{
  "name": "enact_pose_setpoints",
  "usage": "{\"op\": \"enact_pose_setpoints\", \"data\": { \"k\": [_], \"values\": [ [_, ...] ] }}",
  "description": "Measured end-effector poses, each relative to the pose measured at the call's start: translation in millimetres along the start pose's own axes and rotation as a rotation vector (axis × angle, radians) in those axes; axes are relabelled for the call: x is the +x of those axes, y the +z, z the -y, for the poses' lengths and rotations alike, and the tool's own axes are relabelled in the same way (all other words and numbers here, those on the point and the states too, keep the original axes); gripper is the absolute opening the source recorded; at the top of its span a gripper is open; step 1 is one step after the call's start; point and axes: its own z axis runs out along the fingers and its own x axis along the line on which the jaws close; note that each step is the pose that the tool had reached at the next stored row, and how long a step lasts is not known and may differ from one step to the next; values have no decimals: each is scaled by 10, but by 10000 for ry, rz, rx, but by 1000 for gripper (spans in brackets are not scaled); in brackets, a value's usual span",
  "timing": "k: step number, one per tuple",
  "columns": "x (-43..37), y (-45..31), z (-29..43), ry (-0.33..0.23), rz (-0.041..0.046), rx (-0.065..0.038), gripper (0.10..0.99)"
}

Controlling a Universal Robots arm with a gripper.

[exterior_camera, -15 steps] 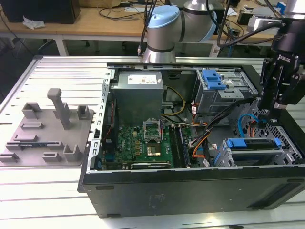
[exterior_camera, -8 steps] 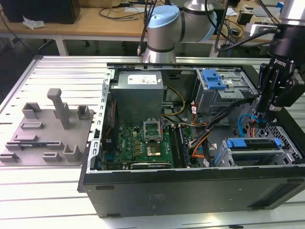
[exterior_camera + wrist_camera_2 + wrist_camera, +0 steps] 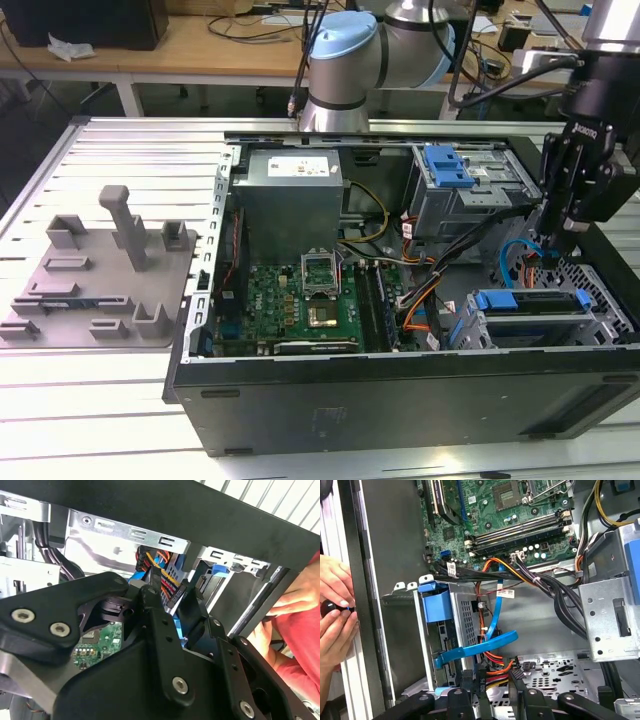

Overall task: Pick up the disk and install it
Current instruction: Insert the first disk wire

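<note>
The tool [image 3: 492, 682] was found partly open, poised over the cables [image 3: 496, 670] just beside the drive cage [image 3: 465, 615]. The disk [image 3: 532, 302] was seated in that cage, at a corner of the computer case [image 3: 400, 400].

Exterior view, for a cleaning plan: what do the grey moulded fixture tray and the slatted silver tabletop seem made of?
Grey moulded fixture tray: probably plastic, matte, uniform grey with no shine. Slatted silver tabletop: looks like metal, likely aluminium, satin finish with long straight grooves.
</note>
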Motion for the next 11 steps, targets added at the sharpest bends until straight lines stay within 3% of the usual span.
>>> {"op": "enact_pose_setpoints", "data": {
  "k": [6,9,11],
  "values": [
    [-1,5,0,1,-10,2,416],
    [1,6,1,1,-12,2,169],
    [1,6,1,1,-13,3,169]
  ]
}}
